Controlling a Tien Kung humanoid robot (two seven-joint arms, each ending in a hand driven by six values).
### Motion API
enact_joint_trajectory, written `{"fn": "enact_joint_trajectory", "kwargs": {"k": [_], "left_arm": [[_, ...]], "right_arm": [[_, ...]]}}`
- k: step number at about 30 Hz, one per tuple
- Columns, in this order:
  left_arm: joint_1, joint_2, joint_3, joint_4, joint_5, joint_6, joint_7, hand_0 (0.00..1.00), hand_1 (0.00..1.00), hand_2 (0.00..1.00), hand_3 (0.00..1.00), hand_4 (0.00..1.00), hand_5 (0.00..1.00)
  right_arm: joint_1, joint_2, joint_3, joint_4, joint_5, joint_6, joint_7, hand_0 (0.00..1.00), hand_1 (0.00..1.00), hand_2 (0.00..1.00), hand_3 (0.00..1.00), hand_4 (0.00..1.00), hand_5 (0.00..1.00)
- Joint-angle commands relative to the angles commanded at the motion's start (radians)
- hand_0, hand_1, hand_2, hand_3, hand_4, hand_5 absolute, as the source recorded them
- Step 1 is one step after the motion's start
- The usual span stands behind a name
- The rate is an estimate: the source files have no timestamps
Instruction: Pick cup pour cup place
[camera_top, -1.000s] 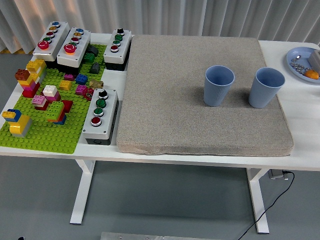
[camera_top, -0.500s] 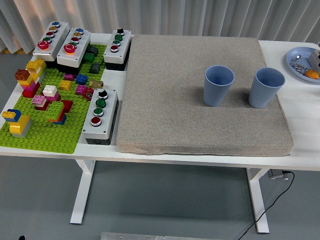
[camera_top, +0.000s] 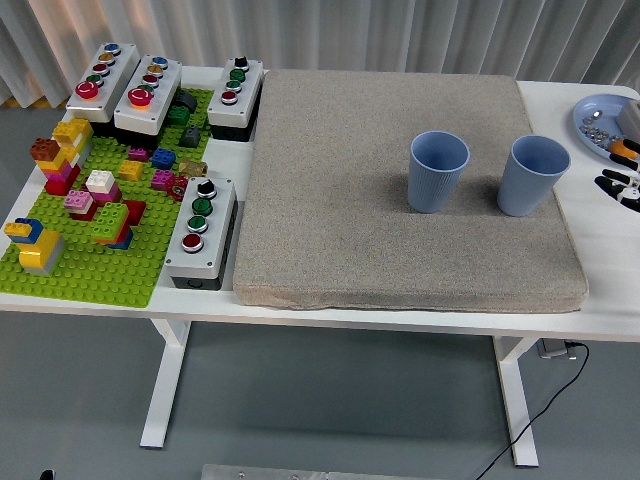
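Note:
Two light blue ribbed cups stand upright on a grey mat (camera_top: 400, 260). The left cup (camera_top: 437, 171) sits near the mat's middle right. The right cup (camera_top: 531, 175) stands close to the mat's right edge. My right hand (camera_top: 622, 185) shows only as black fingertips at the picture's right edge, apart from the right cup, holding nothing. I cannot see inside either cup well enough to tell contents. My left arm is out of view.
A green brick baseplate (camera_top: 95, 275) with several colourful bricks fills the table's left. Grey button boxes (camera_top: 200, 232) stand around it. A blue plate (camera_top: 600, 110) with small items sits at the far right.
Black fingertips of my right hand have come into view at the right edge, below the blue plate. The cups have not moved.

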Motion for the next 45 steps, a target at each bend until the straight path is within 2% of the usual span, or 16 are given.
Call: {"fn": "enact_joint_trajectory", "kwargs": {"k": [7, 26, 32, 45], "left_arm": [[-0.002, -0.002, -0.001, 0.000, 0.003, 0.000, 0.000, 0.688, 0.717, 0.737, 0.654, 0.485, 0.989], [-0.008, -0.005, 0.013, 0.000, 0.003, -0.004, 0.003, 0.688, 0.716, 0.737, 0.654, 0.485, 0.989], [-0.008, -0.004, 0.016, 0.000, 0.008, -0.006, 0.006, 0.688, 0.716, 0.737, 0.654, 0.484, 0.989], [-0.009, -0.004, 0.020, 0.000, 0.009, -0.007, 0.007, 0.688, 0.715, 0.738, 0.653, 0.484, 0.989]], "right_arm": [[-0.021, 0.014, 0.004, 0.009, -0.027, 0.014, -0.017, 0.922, 0.875, 0.962, 0.998, 0.851, 0.280], [-0.038, 0.077, 0.000, -0.017, -0.032, -0.024, 0.011, 0.920, 0.873, 0.946, 0.969, 0.851, 0.258], [-0.023, 0.098, -0.023, -0.031, -0.025, -0.048, 0.024, 0.920, 0.873, 0.940, 0.965, 0.849, 0.260], [0.019, 0.131, -0.056, -0.046, -0.032, -0.065, 0.028, 0.921, 0.872, 0.935, 0.959, 0.845, 0.263]]}}
